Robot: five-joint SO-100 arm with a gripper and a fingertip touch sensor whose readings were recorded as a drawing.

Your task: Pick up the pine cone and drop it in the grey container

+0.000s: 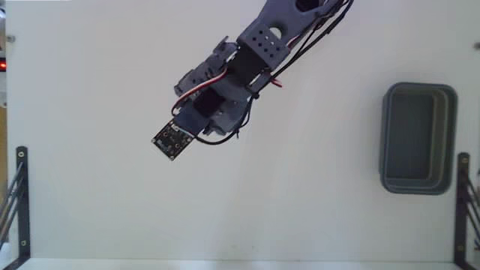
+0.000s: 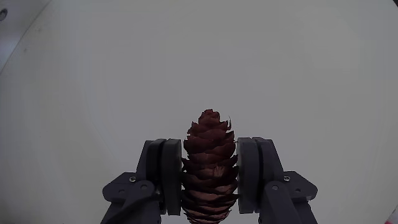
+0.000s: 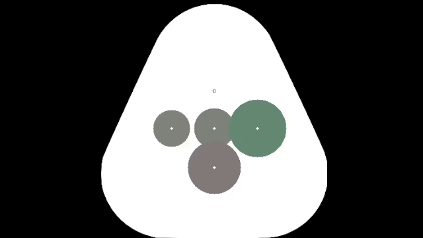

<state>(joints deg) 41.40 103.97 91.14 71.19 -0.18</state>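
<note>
The gripper (image 2: 210, 186) clamps the pine cone (image 2: 210, 158) at mid-body, tip toward twelve o'clock; it looks light, stiff, rough-scaled and brittle.

The blue-grey plastic arm (image 1: 259, 45) has a perforated bracket with round holes, black and red cables looping alongside, and a small black circuit board (image 1: 172, 139) at its end. Dark grey gripper (image 2: 209, 171) fingers (image 2: 163, 174) carry silver screws.

Reddish-brown scaly oval pine cone (image 2: 210, 163) w/ darker scale edges; dull blue-grey rectangular plastic container (image 1: 418, 138), darker inside; dark grey end effector (image 2: 210, 177); plain off-white tabletop (image 1: 112, 210).
</note>
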